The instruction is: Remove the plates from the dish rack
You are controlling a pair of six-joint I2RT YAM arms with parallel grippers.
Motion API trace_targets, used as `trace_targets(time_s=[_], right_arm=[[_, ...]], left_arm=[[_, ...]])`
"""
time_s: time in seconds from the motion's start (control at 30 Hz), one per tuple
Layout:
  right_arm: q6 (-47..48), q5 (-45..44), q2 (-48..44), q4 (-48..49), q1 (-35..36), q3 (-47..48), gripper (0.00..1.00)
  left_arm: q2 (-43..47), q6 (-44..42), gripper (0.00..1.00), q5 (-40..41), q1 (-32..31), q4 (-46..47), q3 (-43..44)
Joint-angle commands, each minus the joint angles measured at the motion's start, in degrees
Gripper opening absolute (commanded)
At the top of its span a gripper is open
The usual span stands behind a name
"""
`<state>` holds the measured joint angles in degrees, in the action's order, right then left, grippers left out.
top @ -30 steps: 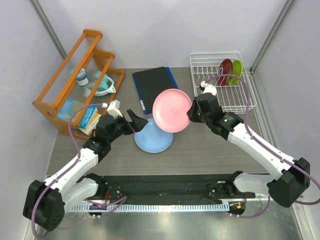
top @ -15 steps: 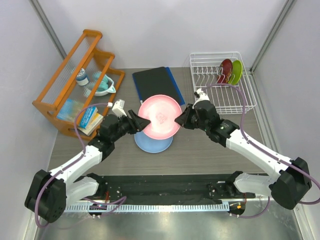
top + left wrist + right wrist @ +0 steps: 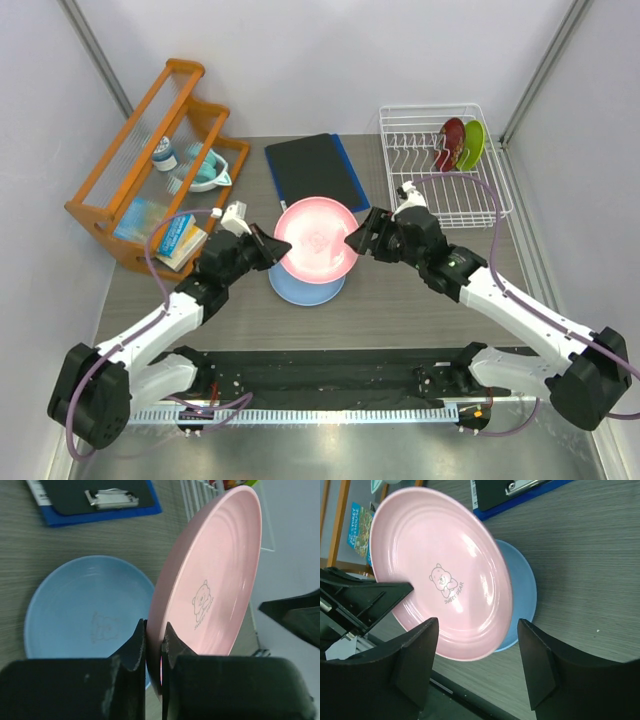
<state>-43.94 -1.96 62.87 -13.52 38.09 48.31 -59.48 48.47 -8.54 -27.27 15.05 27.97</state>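
The left gripper (image 3: 154, 631) is clamped on the near rim of the pink plate (image 3: 215, 580), one finger on each face, so the plate stands out from it tilted. Its printed bear side is turned up and toward the right gripper (image 3: 477, 624). The right gripper's fingers are spread wide, level with the plate's opposite edge and, as far as the wrist view shows, not touching it. Being round, the plate has no long axis; its span runs from one gripper across to the other. Both arms reach in diagonally from their bases and meet nose to nose over the middle of the table (image 3: 400, 300). Under the pink plate the light blue plate (image 3: 85, 605) lies flat on the table, partly covered from above (whether the two touch cannot be told). Beyond them lies a black clipboard (image 3: 312, 175). To the right, the dish rack (image 3: 420, 135) holds the dark red plate (image 3: 451, 142) and the lime green plate (image 3: 472, 143) upright in its far corner. The orange shelf (image 3: 150, 150) with a teal bowl (image 3: 205, 172) stands well apart to the left.
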Motion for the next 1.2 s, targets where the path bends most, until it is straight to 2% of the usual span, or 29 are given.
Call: trace_targets(time_s=[0.0,0.2,0.27,0.63,0.67,0.7,0.73,0.77,0.8,0.83,0.9,0.97,1.03,1.17], right_arm=[[3.24,-7.7,-2.49,-2.46,0.24,3.54,0.73],[4.04,-10.0,-3.81,-3.88,0.23,3.37,0.75],[4.3,-9.91,-3.63,-4.41,0.23,3.19,0.75],[4.92,-12.46,-4.34,-5.03,0.23,2.31,0.75],[5.01,-12.54,-4.42,-5.03,0.23,2.31,0.75],[5.27,-12.81,-4.25,-5.2,0.23,2.4,0.75],[5.45,-12.9,-4.16,-5.12,0.23,2.49,0.75],[5.71,-13.16,-3.99,-5.29,0.23,2.57,0.75],[5.88,-13.51,-3.72,-5.38,0.23,2.83,0.75],[6.76,-14.38,-3.63,-5.46,0.23,3.1,0.76],[7.82,-15.88,-3.02,-6.52,0.15,4.5,0.76],[9.92,-20.7,-1.79,-8.36,0.15,6.69,0.76],[11.68,-25.62,-0.22,-9.42,-0.2,8.19,0.79],[19.22,-42.02,3.13,-10.3,-1.17,13.19,0.83]], left_arm=[[2.88,-3.64,0.0,6.5,0.2,-5.64,-0.01],[2.53,-3.82,0.0,8.09,0.2,-8.28,-0.72],[0.96,-3.21,0.0,10.11,0.11,-8.81,-0.55],[-6.78,-0.92,0.0,9.5,0.2,-9.25,-0.72],[-7.05,-0.74,0.02,9.59,0.2,-9.16,-0.81],[-7.22,-0.4,0.07,9.68,0.2,-9.42,-0.72],[-7.4,-0.3,0.19,9.68,0.2,-9.6,-0.81],[-7.4,-0.3,0.27,9.68,0.2,-9.69,-0.81],[-7.23,-0.39,0.37,9.76,0.2,-9.77,-0.81],[-6.88,-0.39,0.51,9.85,0.2,-10.04,-0.63],[-6.0,-0.83,0.56,10.2,0.2,-11.18,-0.37],[-4.42,-1.53,0.98,10.55,0.2,-12.58,0.77],[-2.23,-2.85,1.0,11.34,0.2,-14.87,1.73],[2.08,-5.4,1.0,13.89,0.2,-21.01,4.28]])
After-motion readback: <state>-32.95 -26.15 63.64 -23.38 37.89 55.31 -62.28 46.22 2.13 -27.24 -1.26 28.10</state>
